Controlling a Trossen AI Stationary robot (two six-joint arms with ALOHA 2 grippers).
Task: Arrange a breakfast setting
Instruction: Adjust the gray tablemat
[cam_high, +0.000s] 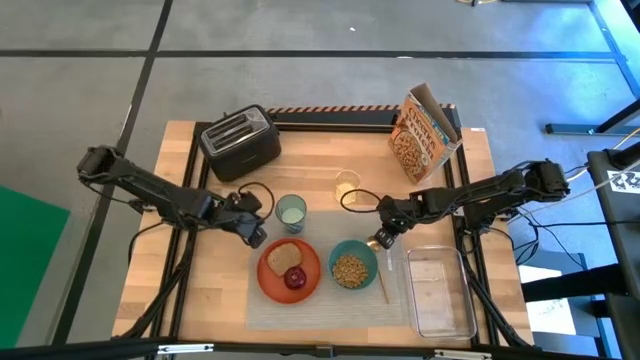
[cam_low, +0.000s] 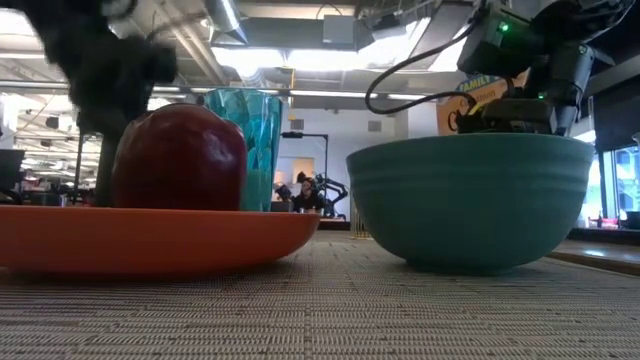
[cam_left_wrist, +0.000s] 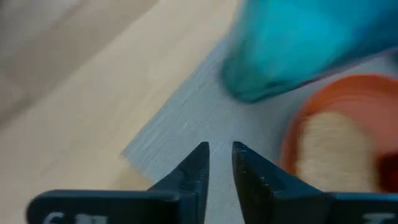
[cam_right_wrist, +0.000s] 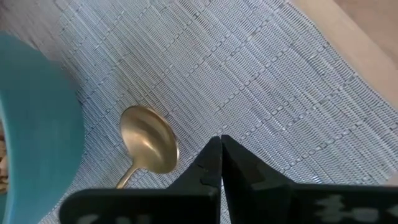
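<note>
Gold spoon (cam_right_wrist: 148, 144) lies free on grey placemat (cam_right_wrist: 249, 81) — right hand (cam_right_wrist: 221, 163) closed, left hand (cam_left_wrist: 217, 163) slightly apart.

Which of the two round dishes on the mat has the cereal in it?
The smaller teal bowl, on the right, holds the cereal. The flat orange plate on its left carries a toast slice and a small red fruit instead.

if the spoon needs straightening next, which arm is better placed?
Right, probably. The right gripper, shut and empty, hovers over the placemat beside the spoon, next to the bowl. The left gripper is across the plate, near the glass.
</note>
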